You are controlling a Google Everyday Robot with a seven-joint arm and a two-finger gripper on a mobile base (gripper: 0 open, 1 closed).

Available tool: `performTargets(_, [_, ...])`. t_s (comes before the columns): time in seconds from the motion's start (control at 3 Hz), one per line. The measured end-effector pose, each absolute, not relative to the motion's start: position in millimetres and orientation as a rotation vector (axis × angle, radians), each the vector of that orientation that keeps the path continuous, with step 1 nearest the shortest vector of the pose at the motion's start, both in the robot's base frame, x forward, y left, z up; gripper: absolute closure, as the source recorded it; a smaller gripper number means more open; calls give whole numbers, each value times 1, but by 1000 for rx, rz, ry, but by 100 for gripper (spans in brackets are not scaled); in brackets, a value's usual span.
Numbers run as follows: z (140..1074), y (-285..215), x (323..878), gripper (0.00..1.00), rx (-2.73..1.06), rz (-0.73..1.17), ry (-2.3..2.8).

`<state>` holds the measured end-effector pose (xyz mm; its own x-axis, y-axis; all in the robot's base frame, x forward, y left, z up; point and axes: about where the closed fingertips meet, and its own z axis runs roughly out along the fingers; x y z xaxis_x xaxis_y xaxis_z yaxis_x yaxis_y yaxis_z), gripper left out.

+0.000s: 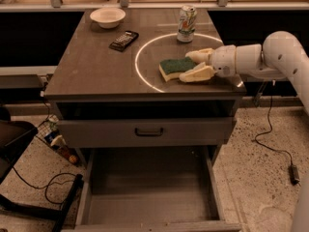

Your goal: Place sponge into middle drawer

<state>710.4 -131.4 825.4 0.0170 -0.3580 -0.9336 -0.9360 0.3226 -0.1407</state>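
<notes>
Sponge: the sponge (pixel 172 67) lies flat on the bench (pixel 91 71), green scrub side up, not yet lifted.
Handling: I judge it light, soft and squashy, so I should pinch it gently across the foam, low down.
Jaws: my gripper (pixel 188 66) sits at its right end, jaws spread either side, clamping nothing.
Drawer: the middle drawer (pixel 149 202) stands pulled out below, well apart.
Nearby: a can (pixel 186 23) stands just behind my gripper.

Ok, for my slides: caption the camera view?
Robot's end effector at the right end of the green-and-yellow sponge on the grey cabinet top; wide grey middle drawer open below.
</notes>
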Motion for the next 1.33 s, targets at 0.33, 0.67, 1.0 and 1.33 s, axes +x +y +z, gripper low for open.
performTargets(0.33, [829, -131, 710, 65, -1222, 695, 1544])
performTargets(0.67, [830, -131, 710, 88, -1222, 695, 1544])
performTargets(1.0, [830, -131, 710, 100, -1222, 695, 1544])
performTargets(1.33, [830, -131, 710, 100, -1222, 695, 1544])
